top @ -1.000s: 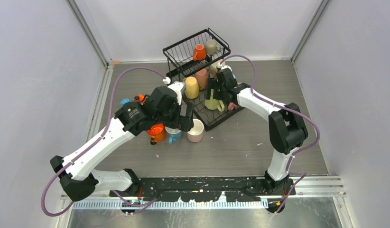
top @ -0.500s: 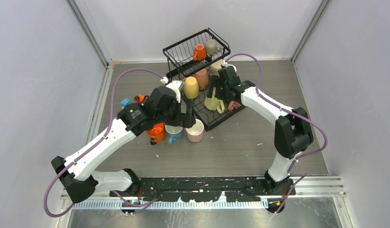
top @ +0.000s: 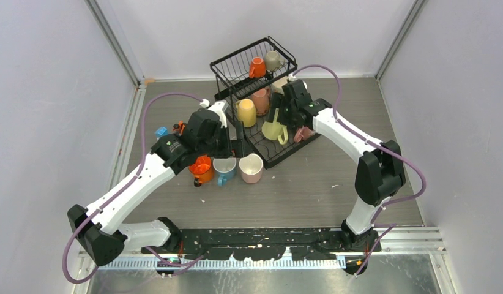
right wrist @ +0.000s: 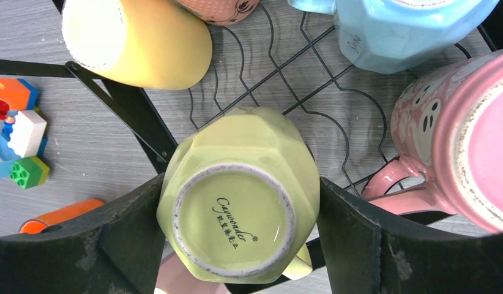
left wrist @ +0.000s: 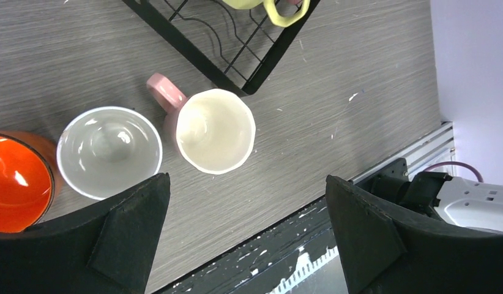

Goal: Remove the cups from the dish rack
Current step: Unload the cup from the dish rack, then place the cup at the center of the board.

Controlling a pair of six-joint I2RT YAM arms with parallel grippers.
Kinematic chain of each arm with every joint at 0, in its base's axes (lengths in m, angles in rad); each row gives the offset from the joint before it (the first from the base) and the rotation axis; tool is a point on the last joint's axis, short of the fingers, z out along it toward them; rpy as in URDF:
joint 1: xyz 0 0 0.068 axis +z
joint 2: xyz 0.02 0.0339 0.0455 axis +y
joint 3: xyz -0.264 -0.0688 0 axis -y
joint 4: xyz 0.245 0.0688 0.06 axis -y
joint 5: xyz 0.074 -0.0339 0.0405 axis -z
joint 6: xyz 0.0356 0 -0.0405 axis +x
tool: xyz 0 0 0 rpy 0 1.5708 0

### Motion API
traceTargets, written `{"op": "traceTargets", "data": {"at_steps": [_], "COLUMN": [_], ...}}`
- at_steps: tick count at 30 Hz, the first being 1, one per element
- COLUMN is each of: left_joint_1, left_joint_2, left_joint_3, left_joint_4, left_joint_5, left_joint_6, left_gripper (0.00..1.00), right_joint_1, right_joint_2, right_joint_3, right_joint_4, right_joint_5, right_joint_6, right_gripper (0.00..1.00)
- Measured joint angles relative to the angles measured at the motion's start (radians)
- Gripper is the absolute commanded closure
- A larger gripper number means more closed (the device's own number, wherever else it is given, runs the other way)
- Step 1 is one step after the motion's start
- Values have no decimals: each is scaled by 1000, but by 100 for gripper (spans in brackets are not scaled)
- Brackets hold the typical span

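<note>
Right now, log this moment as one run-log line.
right gripper: shut on lime cup over dish rack | left gripper: open, empty, above pink cup | upright alongside: blue cup, orange cup

at least ten cups [top: 251, 167], one dish rack [top: 227, 76]

Wood-grain table [top: 310, 190]: dish rack [top: 268, 154], three upright cups [top: 224, 166], toy blocks [right wrist: 19, 138].
</note>
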Motion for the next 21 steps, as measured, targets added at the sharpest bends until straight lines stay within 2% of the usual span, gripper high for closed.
{"op": "traceTargets", "data": {"at_steps": [11,21], "left_joint_1": [62,98], "left_joint_2": [1,34], "left_joint_3": [-39,-71], "left_joint_4": [130,286], "left_joint_5": [51,105], "left_joint_6": [-37,-83], "left_gripper": [0,2], "right_joint_1": [-18,-26], "right_joint_2": [-24,-145], "right_joint_3": [91,117], "right_joint_4": [-81,-124], "right_joint_5": [-84,-189], "right_joint_6": [73,154], "right_gripper": [67,67]}}
